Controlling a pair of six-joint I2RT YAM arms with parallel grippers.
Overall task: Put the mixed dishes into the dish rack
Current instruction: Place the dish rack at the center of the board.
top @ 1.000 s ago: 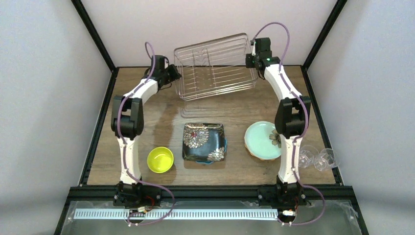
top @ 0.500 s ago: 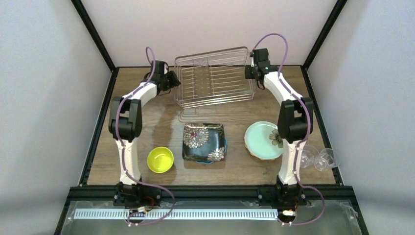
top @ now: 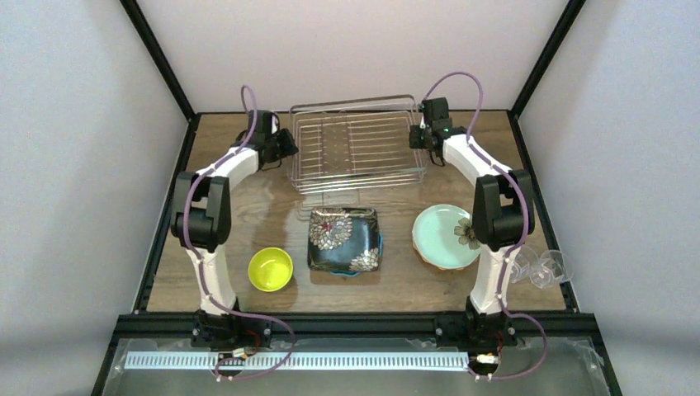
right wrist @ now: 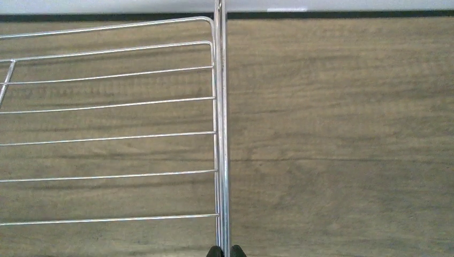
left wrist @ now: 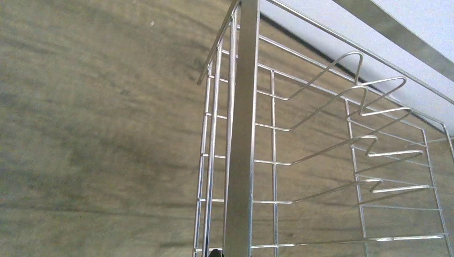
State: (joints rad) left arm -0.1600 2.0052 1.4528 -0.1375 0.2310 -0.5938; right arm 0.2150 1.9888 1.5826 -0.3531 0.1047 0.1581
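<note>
The silvery wire dish rack (top: pixel 355 144) is held slightly tilted at the back middle of the table. My left gripper (top: pixel 286 148) is shut on its left rim and my right gripper (top: pixel 415 136) on its right rim. In the right wrist view the two dark fingertips (right wrist: pixel 216 251) pinch the rim wire (right wrist: pixel 222 134). The left wrist view shows the flat rim bar (left wrist: pixel 241 134) and the prongs. In front lie the black square floral plate (top: pixel 343 239), the round mint plate (top: pixel 444 235) and the yellow-green bowl (top: pixel 271 269). Clear glass (top: pixel 536 268) stands at the right edge.
A teal edge (top: pixel 380 243) shows under the black plate. An orange rim (top: pixel 423 257) shows under the mint plate. Black frame posts stand at the back corners, and a black rail (top: pixel 355 323) runs along the near edge.
The rack was lifted and tilted up toward the camera. Both arms are bringing it down and toward the front, and it is still slightly tilted.
</note>
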